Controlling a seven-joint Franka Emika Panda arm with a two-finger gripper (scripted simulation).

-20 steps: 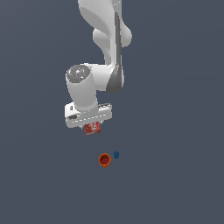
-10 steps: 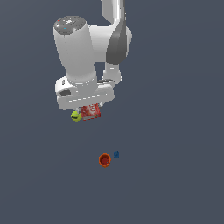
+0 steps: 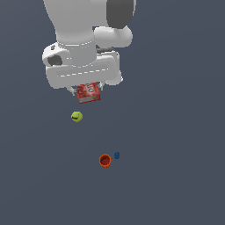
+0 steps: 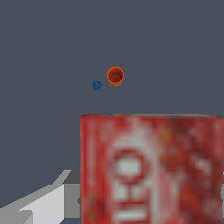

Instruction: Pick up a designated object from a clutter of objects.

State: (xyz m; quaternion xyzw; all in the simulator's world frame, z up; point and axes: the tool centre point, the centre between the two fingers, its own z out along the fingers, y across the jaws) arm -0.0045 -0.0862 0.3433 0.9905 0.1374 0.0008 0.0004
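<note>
Between the fingers of the gripper (image 3: 88,89) hangs the red box (image 3: 88,92), clamped and lifted, with ball (image 3: 77,116), cup (image 3: 105,160) and blue piece (image 3: 117,155) well below.

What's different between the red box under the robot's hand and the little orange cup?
The flat red rectangular box bears white lettering; the round orange-red cup is plain. The box looks larger. The box hangs in the gripper; the cup sits alone beside a tiny blue piece. Both are reddish.

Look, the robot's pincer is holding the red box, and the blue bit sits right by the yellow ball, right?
Not quite. The pincer does hold the red box, but the blue bit sits by the orange cup, not the yellow ball. The exterior view shows it.
</note>
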